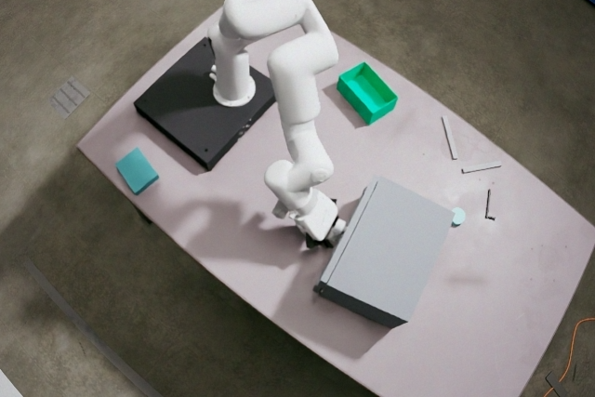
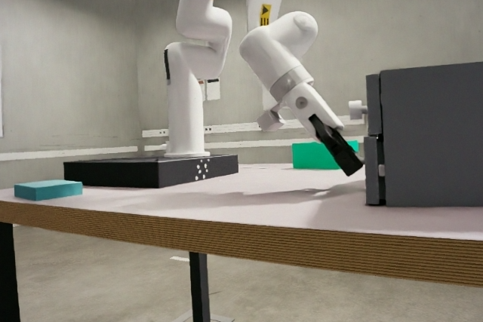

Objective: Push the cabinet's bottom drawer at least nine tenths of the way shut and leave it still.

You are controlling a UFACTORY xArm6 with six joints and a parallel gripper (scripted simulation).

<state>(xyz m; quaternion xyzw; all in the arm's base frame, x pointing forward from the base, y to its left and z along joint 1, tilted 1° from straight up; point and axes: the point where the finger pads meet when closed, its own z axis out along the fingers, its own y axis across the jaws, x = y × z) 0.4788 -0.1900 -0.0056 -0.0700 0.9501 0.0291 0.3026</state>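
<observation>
The grey cabinet [image 1: 387,250] stands on the table at the right; it also shows in the side view [image 2: 427,133]. Its bottom drawer front [image 2: 372,170] sits almost flush with the cabinet body. The top drawer has a white knob [image 2: 357,108]. My gripper [image 2: 352,168] points down and to the right, its black fingertips at the bottom drawer front. In the overhead view the gripper [image 1: 323,240] is against the cabinet's left face. The fingers are partly open with nothing between them.
A green bin [image 1: 366,92] stands behind the arm. A teal block [image 1: 136,170] lies near the table's left edge. The black base plate [image 1: 204,99] holds the arm. Grey strips [image 1: 449,137] and a small teal disc [image 1: 457,216] lie right of the cabinet.
</observation>
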